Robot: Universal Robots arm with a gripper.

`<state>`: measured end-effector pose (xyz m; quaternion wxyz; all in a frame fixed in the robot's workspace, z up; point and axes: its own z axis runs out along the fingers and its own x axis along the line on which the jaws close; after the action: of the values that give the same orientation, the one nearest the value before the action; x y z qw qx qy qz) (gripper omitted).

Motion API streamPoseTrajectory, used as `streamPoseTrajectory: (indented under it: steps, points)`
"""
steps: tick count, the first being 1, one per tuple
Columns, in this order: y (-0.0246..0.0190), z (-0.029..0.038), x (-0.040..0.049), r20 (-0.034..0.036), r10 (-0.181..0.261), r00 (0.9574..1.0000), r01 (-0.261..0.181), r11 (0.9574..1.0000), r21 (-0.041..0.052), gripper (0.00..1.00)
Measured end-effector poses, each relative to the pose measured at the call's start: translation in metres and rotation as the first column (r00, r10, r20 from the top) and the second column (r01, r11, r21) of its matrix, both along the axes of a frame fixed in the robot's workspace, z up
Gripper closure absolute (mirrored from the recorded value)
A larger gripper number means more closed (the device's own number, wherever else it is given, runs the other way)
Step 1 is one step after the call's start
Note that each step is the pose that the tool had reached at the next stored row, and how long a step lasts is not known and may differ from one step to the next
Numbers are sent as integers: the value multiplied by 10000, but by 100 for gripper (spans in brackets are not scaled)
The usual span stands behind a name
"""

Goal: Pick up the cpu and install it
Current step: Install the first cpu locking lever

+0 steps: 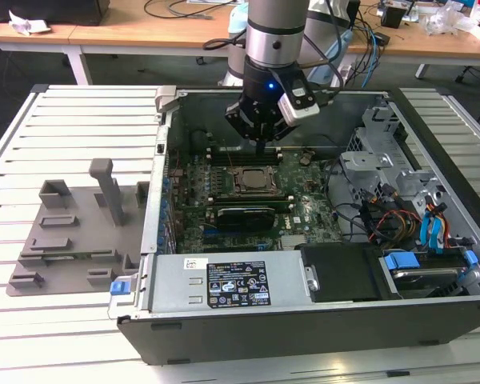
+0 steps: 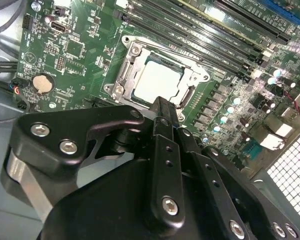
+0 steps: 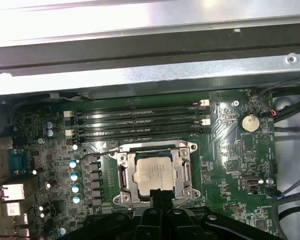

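Note:
The cpu point(image 1: 248, 178) lies flat in the motherboard socket, its silvery top facing up inside the metal socket frame point(image 3: 155, 150). Both wrist views show it seated there, cpu point(image 2: 157, 82) and cpu point(image 3: 152, 172). My gripper point(image 1: 260, 146) hangs just above the socket's edge, inside the open computer case. Its black fingers are pressed together with nothing between them, the gripper point(image 2: 164, 107) tip hovering at the near edge of the chip. In the first wrist view the gripper point(image 3: 160, 194) overlaps the socket's rim.
A grey fixture tray point(image 1: 72, 232) with upright posts stands at the exterior view's left, outside the case. Memory slots point(image 3: 135, 120) run beside the socket. A power supply point(image 1: 224, 280) fills the case front, and a drive cage with cables point(image 1: 408, 208) sits at the right.

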<state>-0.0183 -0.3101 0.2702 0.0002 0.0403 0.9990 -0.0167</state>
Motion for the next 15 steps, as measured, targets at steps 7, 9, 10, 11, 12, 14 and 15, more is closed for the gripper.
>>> streamPoseTrajectory:
  steps: [7,9,10,11,12,14,15]
  points:
    - [0,0,2,-1,650,9979,-650,9979,1,89]
    - [0,1,2,9,825,9966,-825,9965,124,89]
    - [0,0,2,24,832,9965,-833,9961,307,89]
    - [0,0,2,25,899,9959,-900,9955,308,89]
    - [0,0,2,25,998,9950,-998,9945,308,89]
    - [0,0,2,22,1233,9924,-1233,9920,285,89]
    - [-1,1,2,20,1234,9924,-1234,9920,270,89]
